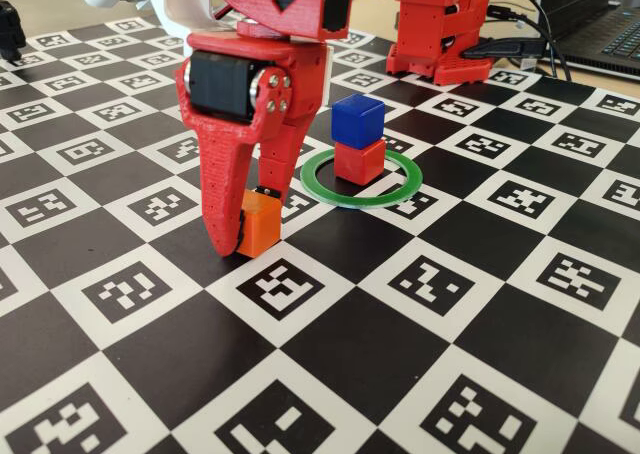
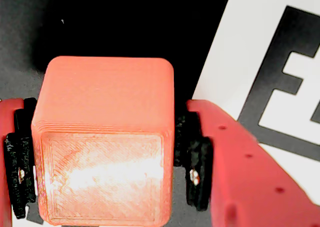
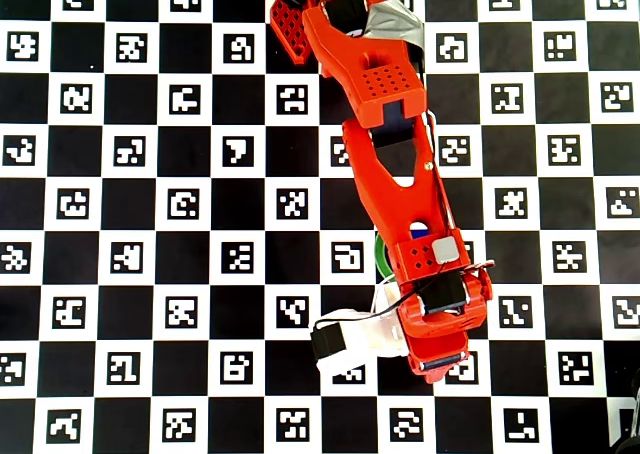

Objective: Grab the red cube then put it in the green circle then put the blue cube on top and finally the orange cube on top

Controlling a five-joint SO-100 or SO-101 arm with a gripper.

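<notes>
The orange cube [image 1: 264,224] rests on the checkered board, left of the green circle [image 1: 326,192] in the fixed view. My red gripper [image 1: 250,238] points straight down over it, shut on it. In the wrist view the orange cube [image 2: 102,152] fills the space between the black pads [image 2: 196,172], which press against both of its sides. Inside the green circle stands the red cube [image 1: 360,161] with the blue cube [image 1: 357,120] stacked on top. In the overhead view my arm covers the stack, and only a sliver of the green circle [image 3: 380,259] shows.
The board [image 1: 470,354] is a black and white grid with printed markers. The arm's red base [image 1: 440,24] stands at the back, with cables [image 1: 530,34] and a laptop [image 1: 600,24] at the back right. A white camera mount [image 3: 350,336] sticks out beside the wrist.
</notes>
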